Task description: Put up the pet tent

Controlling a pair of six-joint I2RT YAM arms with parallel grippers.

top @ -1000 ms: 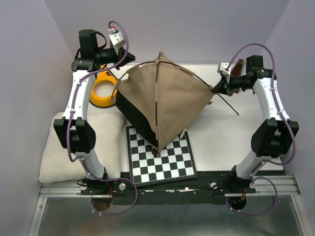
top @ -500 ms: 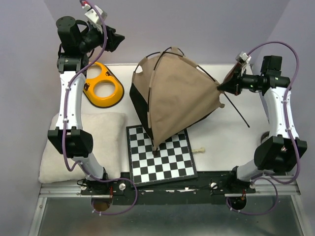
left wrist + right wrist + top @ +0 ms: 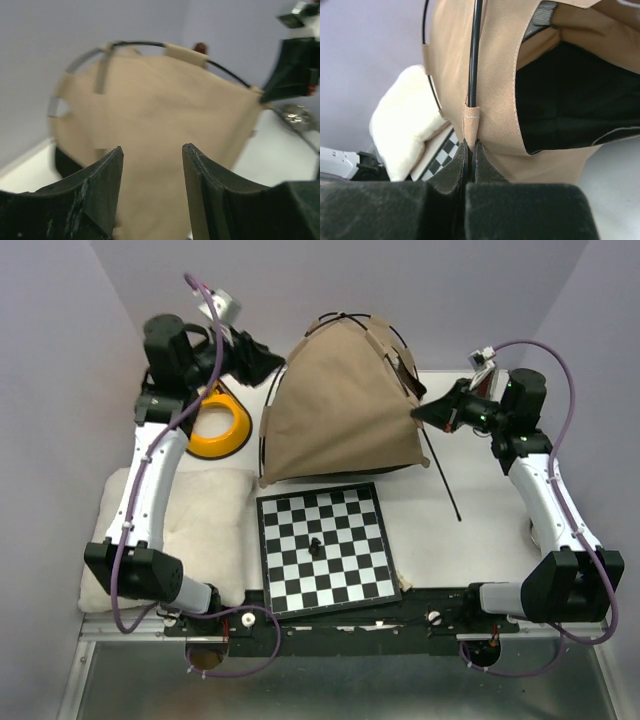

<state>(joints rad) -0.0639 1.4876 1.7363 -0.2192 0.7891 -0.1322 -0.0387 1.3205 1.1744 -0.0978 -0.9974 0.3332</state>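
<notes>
The pet tent [image 3: 340, 405] stands as a tan dome behind the chessboard, its thin black poles arching over the top. My right gripper [image 3: 420, 415] is at the tent's right corner. In the right wrist view it [image 3: 471, 145] is shut on the tan pole sleeve, where the black pole [image 3: 476, 50] enters it. The free end of that pole [image 3: 445, 485] slants down to the table. My left gripper [image 3: 270, 362] hovers open beside the tent's upper left. In the left wrist view it [image 3: 151, 150] has only the tan fabric [image 3: 165, 110] behind its gap, untouched.
A chessboard [image 3: 325, 550] with one small dark piece [image 3: 314, 545] lies in front of the tent. A fluffy white cushion [image 3: 200, 530] lies at the left under my left arm. A yellow ring-shaped object [image 3: 215, 420] sits at the back left.
My left gripper opened and now hovers near the tent's upper left. The tent swung off the chessboard to stand behind it, and my right gripper shifted with its corner.
</notes>
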